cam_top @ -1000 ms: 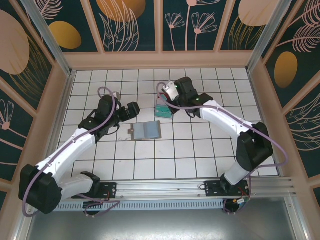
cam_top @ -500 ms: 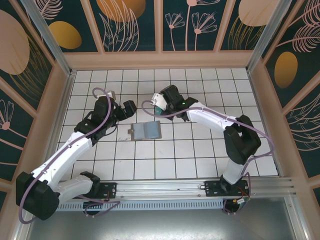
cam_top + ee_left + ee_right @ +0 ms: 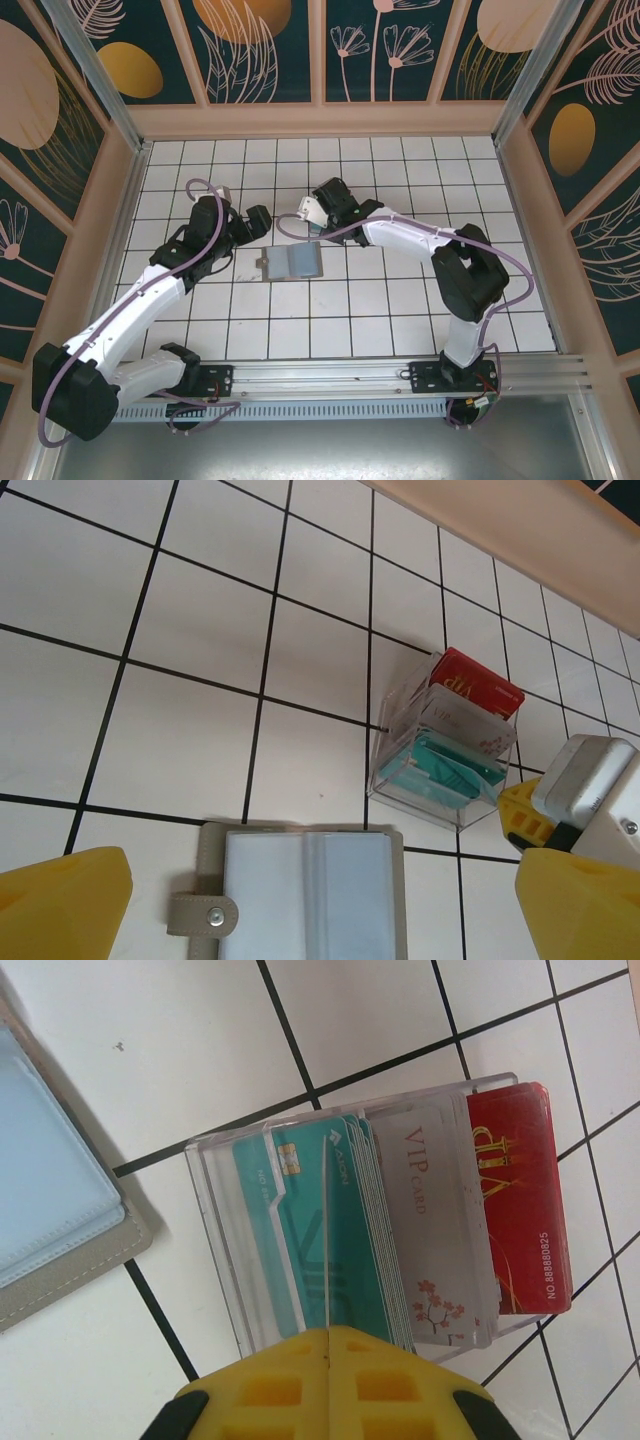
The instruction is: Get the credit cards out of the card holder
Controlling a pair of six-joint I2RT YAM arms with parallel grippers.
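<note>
**Worktop** (image 3: 400, 300): white tiles with dark grout inside a walled bay.

**Card holder** (image 3: 291, 262): this is your landmark. It lies open and flat mid-worktop, pale panel up, with the snap strap (image 3: 203, 916) at its left end. Nothing pins it. You cannot tell whether a card sits under the panel.

**Tray** (image 3: 225, 1250): clear plastic, just beyond the holder's far right corner and apart from it. It carries teal cards (image 3: 310, 1230), a white VIP card (image 3: 430, 1220) and a red one (image 3: 515, 1190), all leaning on edge.

**Left claw** (image 3: 260, 220): spread wide and empty, above the holder's far left corner, with the holder framed between its fingers.

**Right claw** (image 3: 325, 1345): pressed shut above the tray, past the holder's far right corner. A thin pale line runs from its seam across the teal cards. You cannot tell whether that is a card held edge-on or part of the tray.

**Hazards, as judged:**
- The holder is light and loose, so drawing a card one-handed would likely drag it.
- A low pass by the right claw could tip the tray and spill the stack.
- The wide left fingers may snag the strap on descent.
</note>
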